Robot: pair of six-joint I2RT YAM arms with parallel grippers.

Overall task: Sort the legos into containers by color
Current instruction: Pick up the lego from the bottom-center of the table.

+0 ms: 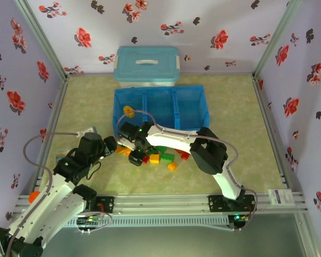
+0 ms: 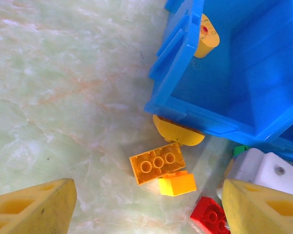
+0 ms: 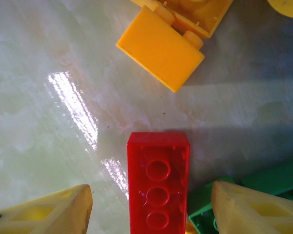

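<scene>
The legos (image 1: 159,156) lie in a loose heap of yellow, green and red just in front of the blue tray (image 1: 117,101) of three containers. My right gripper (image 3: 151,204) is low over the heap and open, straddling a red brick (image 3: 158,185) that lies underside up, with a gap on each side. Beyond it lies an orange brick (image 3: 158,48), and green bricks (image 3: 273,178) sit by the right finger. My left gripper (image 2: 149,204) hangs open above an orange brick (image 2: 156,163), a yellow brick (image 2: 178,184) and a red brick (image 2: 210,217), holding nothing.
A light blue lidded box (image 1: 147,64) stands behind the tray. One yellow piece (image 1: 129,112) lies in the tray's left compartment, and another yellow piece (image 2: 176,134) sits at the tray's near corner (image 2: 185,105). Floral walls close in the table on three sides.
</scene>
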